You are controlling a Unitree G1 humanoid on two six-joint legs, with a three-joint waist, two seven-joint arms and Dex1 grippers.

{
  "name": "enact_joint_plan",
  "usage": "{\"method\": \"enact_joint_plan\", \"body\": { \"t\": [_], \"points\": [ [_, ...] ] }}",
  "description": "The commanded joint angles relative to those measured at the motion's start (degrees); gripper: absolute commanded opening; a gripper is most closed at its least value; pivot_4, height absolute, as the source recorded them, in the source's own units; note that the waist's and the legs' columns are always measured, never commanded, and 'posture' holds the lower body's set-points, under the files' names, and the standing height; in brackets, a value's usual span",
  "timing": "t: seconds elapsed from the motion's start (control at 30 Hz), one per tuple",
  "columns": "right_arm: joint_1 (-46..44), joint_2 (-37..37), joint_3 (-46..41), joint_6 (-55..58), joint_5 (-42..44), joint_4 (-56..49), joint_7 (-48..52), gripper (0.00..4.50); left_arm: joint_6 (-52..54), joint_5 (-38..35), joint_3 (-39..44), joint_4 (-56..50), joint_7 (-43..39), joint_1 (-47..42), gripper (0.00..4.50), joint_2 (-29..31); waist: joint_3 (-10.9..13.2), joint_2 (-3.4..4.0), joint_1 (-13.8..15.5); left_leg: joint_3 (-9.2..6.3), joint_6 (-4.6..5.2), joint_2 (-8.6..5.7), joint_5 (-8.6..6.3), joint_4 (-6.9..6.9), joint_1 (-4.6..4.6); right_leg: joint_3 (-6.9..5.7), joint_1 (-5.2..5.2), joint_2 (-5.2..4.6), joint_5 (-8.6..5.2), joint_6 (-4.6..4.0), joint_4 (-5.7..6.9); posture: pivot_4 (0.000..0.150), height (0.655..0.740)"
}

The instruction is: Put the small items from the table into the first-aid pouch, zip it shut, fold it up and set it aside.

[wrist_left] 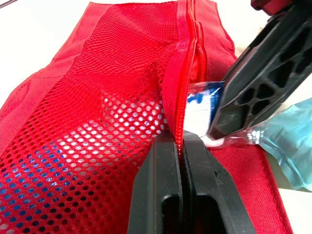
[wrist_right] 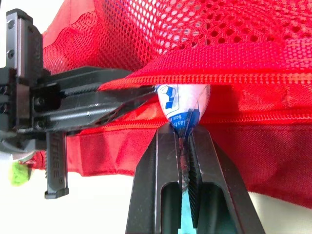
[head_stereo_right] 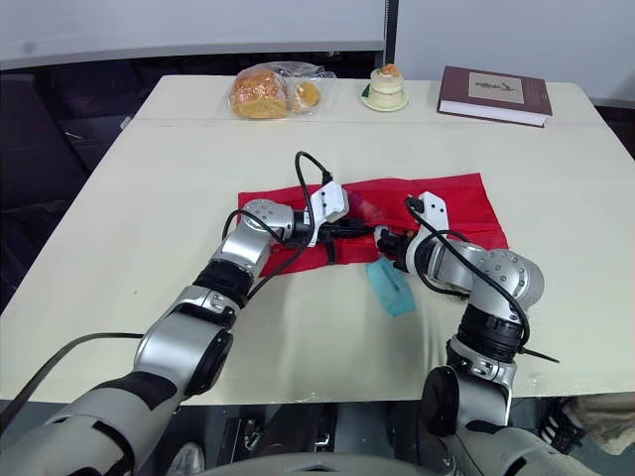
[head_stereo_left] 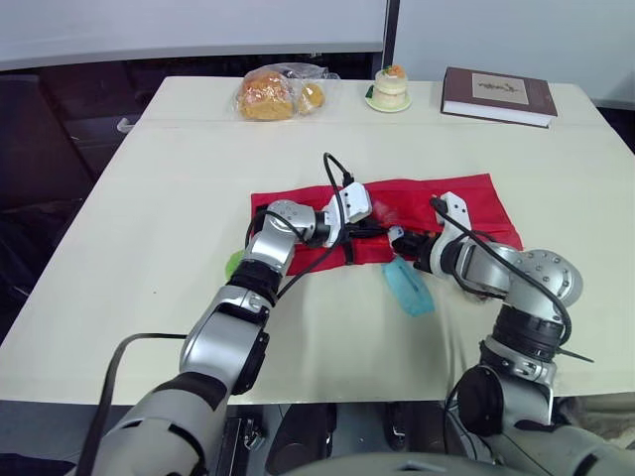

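Red first-aid pouch (head_stereo_left: 466, 203) lies unfolded flat mid-table (head_stereo_left: 149, 228), mesh pocket (wrist_left: 107, 97) up, zipper undone. Left gripper (wrist_left: 181, 141) is clamped on the zipper edge (wrist_left: 183, 73) of the mesh pocket, lifting it so the pocket mouth gapes. Right gripper (wrist_right: 181, 131) comes in from the near side, fingers pinched on a white packet (wrist_right: 180, 102) with blue print; the packet's front end sits in the pocket mouth, under the raised zipper edge, just beside the left gripper's fingers. Teal packet (head_stereo_left: 409, 288) lies on the table touching the pouch's near edge, under the right arm. Small green item (head_stereo_left: 233, 264) on the table by the pouch's left end. Far edge: bagged bread (head_stereo_left: 273, 92), small cake (head_stereo_left: 389, 87), book (head_stereo_left: 498, 95), well apart from the pouch
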Motion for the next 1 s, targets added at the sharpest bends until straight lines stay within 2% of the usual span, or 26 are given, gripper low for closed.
{"method": "enact_joint_plan", "body": {
  "t": [0.03,0.23,0.37,0.6,0.73,1.0],
  "points": [
    [-2.0,2.0,-1.4,0.4,4.0,-0.8,-3.7,0.01,-1.3,-0.7,-0.3,-1.0,-0.7,-0.5,0.0,-0.8,0.0,0.0,0.0,0.0,0.0,0.0,0.0,0.0,0.0,0.0,0.0,0.01,0.0,0.0,0.0,0.15,0.7289],
    [-2.9,3.3,-4.0,0.4,8.2,0.3,-8.7,0.01,-1.5,-0.6,0.0,-0.4,-0.4,-0.7,0.0,-0.6,0.0,0.0,0.0,0.01,0.0,0.01,0.0,0.0,0.0,0.0,0.01,0.0,0.0,0.0,-0.02,0.15,0.7289],
    [-0.3,0.1,0.4,0.4,12.5,-1.4,-9.3,0.01,-1.6,-0.6,0.1,-0.3,-0.2,-0.7,0.0,-0.2,0.0,0.0,0.0,0.01,0.01,0.01,-0.01,-0.01,-0.01,0.0,0.0,0.01,0.0,0.0,-0.03,0.15,0.7289],
    [5.7,-4.8,1.3,0.4,22.4,-4.9,-14.0,0.01,-2.2,-0.5,0.6,1.6,0.6,-1.9,0.0,0.2,0.0,0.0,0.0,0.02,0.02,0.02,-0.01,-0.01,-0.02,0.01,0.01,0.0,0.0,0.0,-0.06,0.15,0.7289],
    [7.2,-4.0,-1.8,0.4,27.5,-5.5,-19.7,0.01,-2.6,-0.5,0.5,2.0,0.5,-2.0,0.0,0.0,0.0,0.0,0.0,0.02,0.02,0.04,-0.01,-0.01,-0.01,0.0,0.01,0.01,0.0,0.0,-0.04,0.15,0.7289],
    [2.9,0.0,-10.3,0.4,30.5,-0.7,-30.5,0.01,-3.0,-0.5,0.2,1.9,-0.3,-2.1,0.0,-0.1,0.0,0.0,0.0,0.03,0.03,0.04,-0.01,-0.01,-0.03,0.01,0.01,0.01,0.0,0.01,-0.05,0.15,0.7289]
  ]
}}
